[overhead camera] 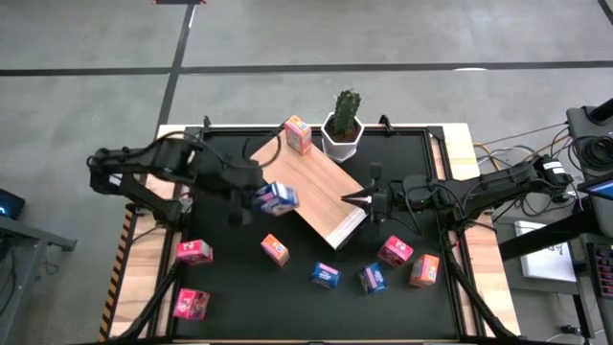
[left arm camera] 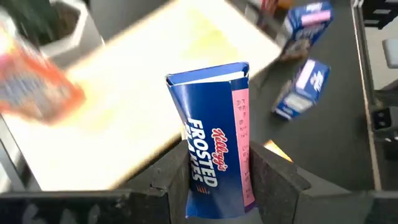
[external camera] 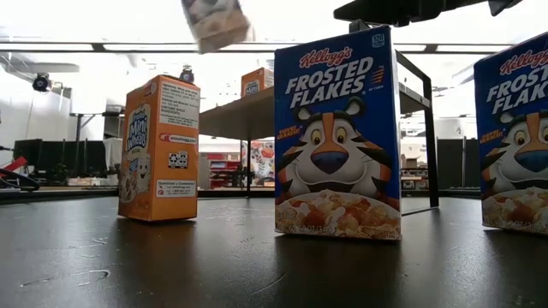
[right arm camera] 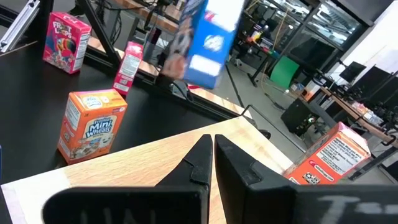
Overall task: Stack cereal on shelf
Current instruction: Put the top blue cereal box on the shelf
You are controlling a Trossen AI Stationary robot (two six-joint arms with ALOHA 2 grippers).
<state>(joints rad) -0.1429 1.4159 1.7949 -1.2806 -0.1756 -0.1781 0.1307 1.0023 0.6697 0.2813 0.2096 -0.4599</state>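
Black surface (overhead camera: pixel 239 307), carrying all items. The shelf (overhead camera: pixel 321 196), a light-wood board, is laid flat and skewed across the middle; 1 orange cereal box (overhead camera: pixel 298 134) is stood on its far corner, just beside a potted cactus (overhead camera: pixel 343 125).

Left claw (left arm camera: pixel 214 171) is clamped on a blue Frosted Flakes box (left arm camera: pixel 214 137), held in the air over the near-left edge of the shelf, not yet set down. The box is gripped low on its 2 broad faces, with the top flap end free and tilted. Right claw (right arm camera: pixel 211 155) is pressed together, empty, its tip over the shelf's right corner.

Loose boxes on the surface near the front: 2 pink (overhead camera: pixel 194 251) at left, 1 orange (overhead camera: pixel 276 249), 2 blue (overhead camera: pixel 325 276), 1 pink (overhead camera: pixel 395 251) and 1 orange (overhead camera: pixel 424 269) at right.

Handling, judged: the boxes appear to be thin cardboard, light and probably hollow. They are stiff along the edges but soft across the broad faces, so a hard squeeze could dent them. The printed skin looks glossy and may slip. Hold is best taken across the narrow thickness, near mid-height, with modest force. A tall, narrow footprint means easy tipping when released; square, level placement is needed before letting go.
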